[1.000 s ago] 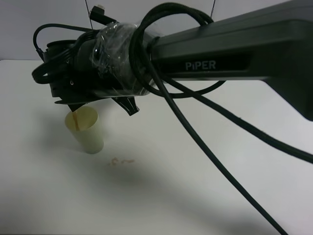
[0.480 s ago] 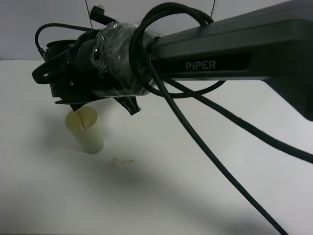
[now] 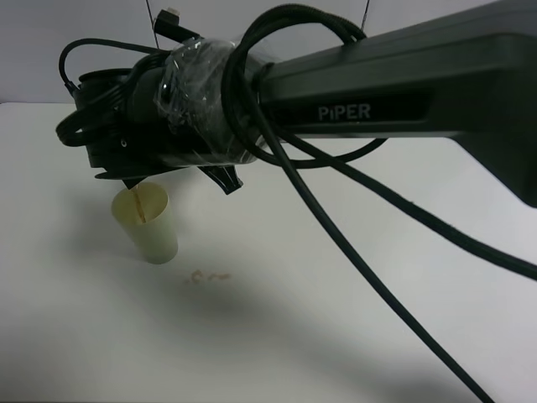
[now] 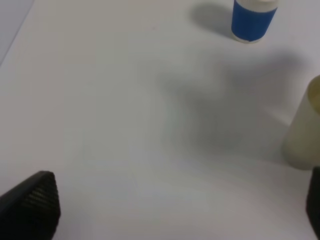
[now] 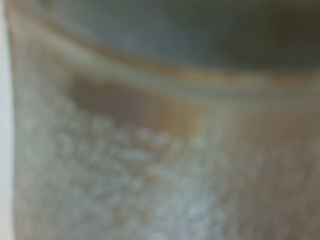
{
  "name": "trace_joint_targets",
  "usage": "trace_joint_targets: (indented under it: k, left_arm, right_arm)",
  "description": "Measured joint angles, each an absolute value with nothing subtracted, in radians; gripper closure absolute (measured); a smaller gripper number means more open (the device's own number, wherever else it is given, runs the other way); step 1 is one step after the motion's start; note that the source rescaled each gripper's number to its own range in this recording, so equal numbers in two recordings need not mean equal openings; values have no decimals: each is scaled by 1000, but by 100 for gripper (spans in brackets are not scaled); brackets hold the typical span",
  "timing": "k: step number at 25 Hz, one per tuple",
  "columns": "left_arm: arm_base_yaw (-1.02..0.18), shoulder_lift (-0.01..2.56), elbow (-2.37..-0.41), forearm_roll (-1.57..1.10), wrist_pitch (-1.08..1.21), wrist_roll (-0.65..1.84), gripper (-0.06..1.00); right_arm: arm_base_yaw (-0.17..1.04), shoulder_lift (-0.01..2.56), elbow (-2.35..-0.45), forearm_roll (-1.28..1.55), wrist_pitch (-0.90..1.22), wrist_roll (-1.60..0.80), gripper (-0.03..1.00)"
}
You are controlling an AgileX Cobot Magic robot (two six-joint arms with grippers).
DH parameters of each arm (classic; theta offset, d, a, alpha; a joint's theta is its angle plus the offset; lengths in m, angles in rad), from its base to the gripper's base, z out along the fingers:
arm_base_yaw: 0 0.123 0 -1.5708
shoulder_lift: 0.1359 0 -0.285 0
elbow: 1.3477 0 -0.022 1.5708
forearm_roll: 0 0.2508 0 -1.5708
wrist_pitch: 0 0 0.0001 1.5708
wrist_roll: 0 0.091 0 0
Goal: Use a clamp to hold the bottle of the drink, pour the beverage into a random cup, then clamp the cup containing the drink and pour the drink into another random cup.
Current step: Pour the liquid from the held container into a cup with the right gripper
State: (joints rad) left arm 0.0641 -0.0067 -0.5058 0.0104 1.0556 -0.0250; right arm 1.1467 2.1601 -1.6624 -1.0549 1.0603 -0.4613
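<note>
Across the top of the high view stretches the black right arm (image 3: 403,92), PIPER lettered on its flank, black cables (image 3: 336,227) looping off it and clear plastic wrap (image 3: 189,75) shining round the wrist. Beneath lies the white table (image 3: 75,336).

Out at the arm's far end the right gripper (image 3: 172,175) is clenched. Its own camera is filled by the bottle (image 5: 160,165), a blur of translucent wall, foam and brown liquid. The grasp is on the bottle, though the fingers themselves are hidden.

Over to the left gripper (image 4: 172,205): released, jaws spread wide, a black fingertip (image 4: 32,205) at each edge of its view, only table between them.

Now the yellow-green cup (image 3: 151,228), upright on the table's left part, directly under the right gripper. The blue cup (image 4: 253,20), white-banded and upright, stands well apart from it.

And look: a thin brown thread of beverage (image 3: 135,204) drops from beneath the gripper into the yellow-green cup's open mouth! Smallest of all, a few brownish drops (image 3: 208,275) sit on the table near that cup's base.
</note>
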Motion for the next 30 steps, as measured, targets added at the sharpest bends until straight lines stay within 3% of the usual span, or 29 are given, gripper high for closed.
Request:
trace_joint_targets:
  k: [30]
  left_arm:
    - [64,-7,-506,10,1056,-25,-6]
  right_arm:
    - [1158,2160,-1662,-1156,1089,-462,97]
